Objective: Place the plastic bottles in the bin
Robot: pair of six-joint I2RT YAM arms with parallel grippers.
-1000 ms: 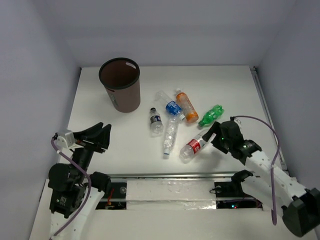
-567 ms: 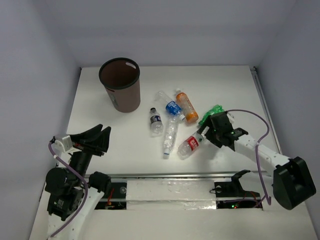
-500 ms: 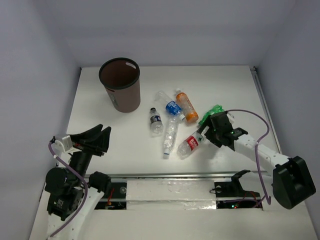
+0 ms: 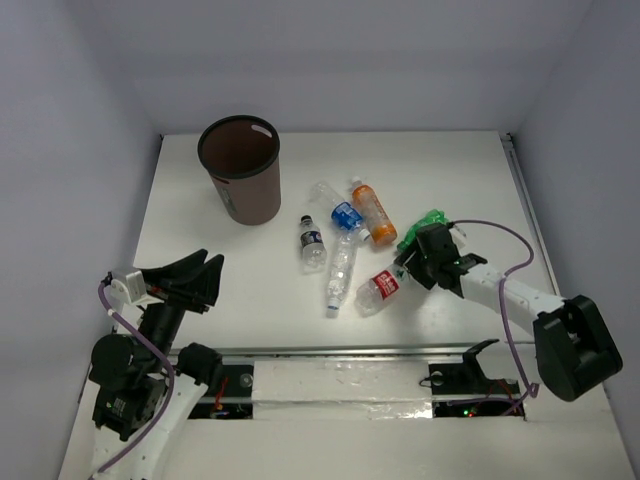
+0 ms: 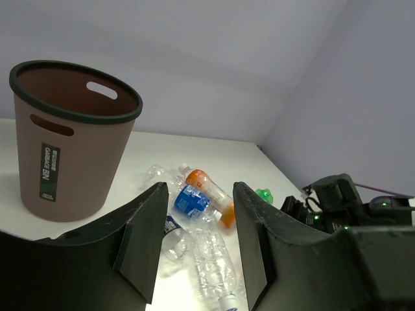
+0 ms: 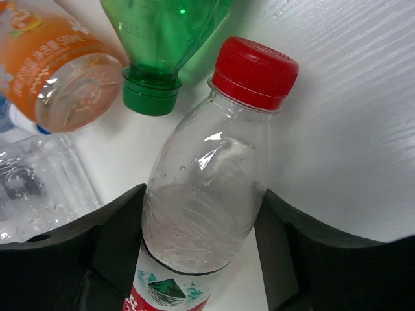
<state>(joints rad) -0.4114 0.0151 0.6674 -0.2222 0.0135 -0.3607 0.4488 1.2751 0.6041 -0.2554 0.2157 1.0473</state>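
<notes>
Six bottles lie mid-table: red-labelled (image 4: 378,290), plain clear (image 4: 340,270), dark-labelled (image 4: 312,243), blue-labelled (image 4: 340,212), orange (image 4: 373,213) and green (image 4: 420,228). The brown bin (image 4: 250,195) stands upright at the back left. My right gripper (image 4: 405,268) is open and low over the red-labelled bottle (image 6: 204,207). Its fingers (image 6: 123,227) straddle the clear shoulder below the red cap (image 6: 255,65), close against both sides, and the bottle rests on the table. My left gripper (image 4: 200,270) is open and empty at the near left, facing the bin (image 5: 71,142) and bottles.
In the right wrist view the green bottle's neck (image 6: 152,97) and the orange bottle (image 6: 58,71) lie left of the red cap, and a clear bottle (image 6: 32,181) lies to the left. The walls of the enclosure ring the table. A metal rail (image 4: 350,352) runs along the near edge.
My right gripper moved left and down onto the red-labelled bottle, which shifted slightly left. The left arm has barely moved.
</notes>
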